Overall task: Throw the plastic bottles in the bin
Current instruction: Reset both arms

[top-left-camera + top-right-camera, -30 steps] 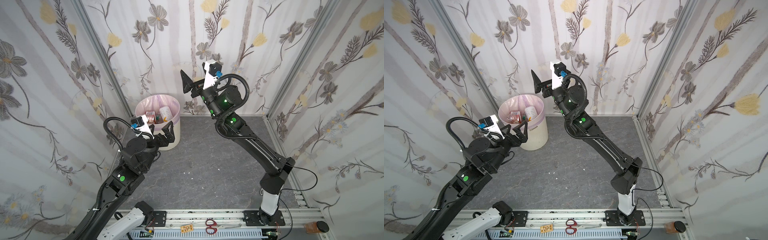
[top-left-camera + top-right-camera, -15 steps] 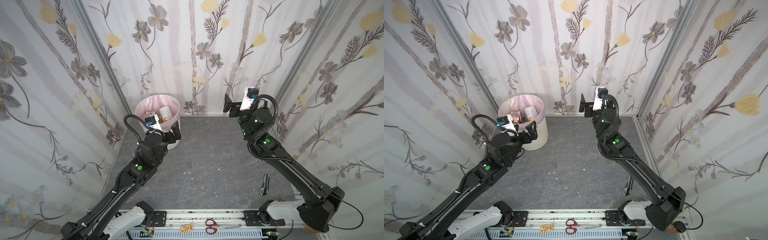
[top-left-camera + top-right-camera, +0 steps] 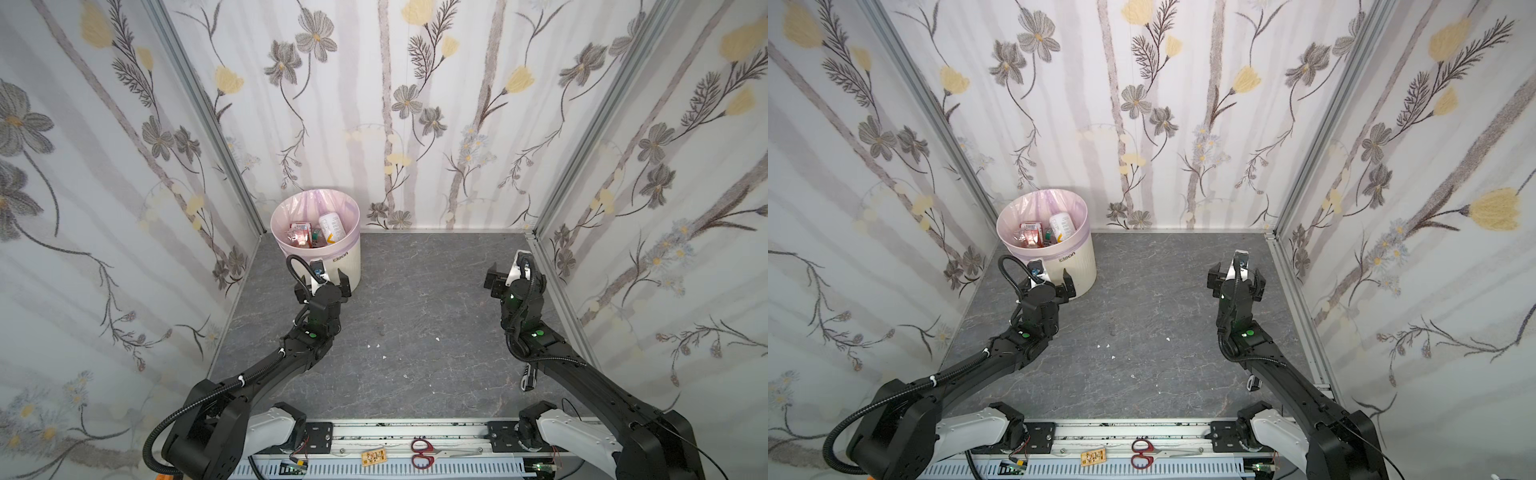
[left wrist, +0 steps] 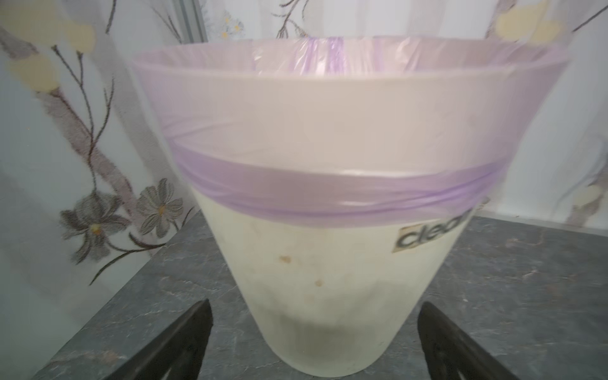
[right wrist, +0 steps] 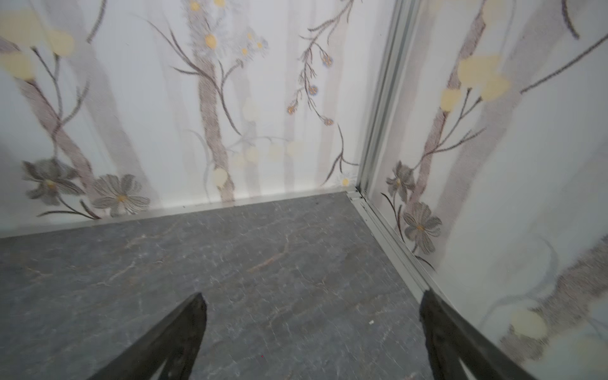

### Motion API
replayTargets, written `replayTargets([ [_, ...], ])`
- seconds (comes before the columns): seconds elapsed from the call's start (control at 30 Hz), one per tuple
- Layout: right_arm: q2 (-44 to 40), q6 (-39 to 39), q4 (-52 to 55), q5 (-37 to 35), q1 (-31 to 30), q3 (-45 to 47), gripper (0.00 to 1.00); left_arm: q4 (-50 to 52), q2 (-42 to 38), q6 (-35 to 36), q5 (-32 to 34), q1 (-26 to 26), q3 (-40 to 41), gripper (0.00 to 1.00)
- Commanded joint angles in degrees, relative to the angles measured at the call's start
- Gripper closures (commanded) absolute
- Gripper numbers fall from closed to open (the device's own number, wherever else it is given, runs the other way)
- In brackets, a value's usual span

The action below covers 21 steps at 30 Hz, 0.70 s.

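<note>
Beside the bin (image 3: 352,268) (plastic bottles (image 3: 330,226) inside) the left claw (image 4: 316,307) gapes wide, empty; right claw (image 5: 313,296) likewise.

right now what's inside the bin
Inside the bin, a white-labelled bottle and red-labelled bottles lie in the pink liner. Anything beneath them is covered, and the left wrist view shows only the outer wall.

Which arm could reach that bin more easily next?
Probably left: the open left gripper faces the round cream-white ribbed plastic bin close up; the open right gripper points at the opposite corner.
</note>
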<state>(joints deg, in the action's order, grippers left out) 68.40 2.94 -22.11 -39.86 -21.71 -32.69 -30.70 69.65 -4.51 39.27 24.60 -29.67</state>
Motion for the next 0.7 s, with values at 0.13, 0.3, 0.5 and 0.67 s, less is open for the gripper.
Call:
replayTargets([
  [0.13,-3.0,0.2,-17.4,-6.8,1.4,12.9,0.00,-18.7,10.5,3.0,0.1,-7.8,5.0,0.00],
  [0.3,0.3,-1.7,-29.0,-8.0,2.7,19.1,0.00,-22.5,16.2,4.0,-0.2,-9.3,4.8,0.00],
  [0.5,9.9,-4.5,-35.6,-11.2,3.1,17.5,0.00,-37.0,18.4,6.7,-6.2,-12.0,10.9,0.00],
  [0.67,13.9,-8.6,-45.0,-10.8,3.4,17.7,0.00,-39.1,19.2,6.4,-10.8,-13.3,11.9,0.00],
])
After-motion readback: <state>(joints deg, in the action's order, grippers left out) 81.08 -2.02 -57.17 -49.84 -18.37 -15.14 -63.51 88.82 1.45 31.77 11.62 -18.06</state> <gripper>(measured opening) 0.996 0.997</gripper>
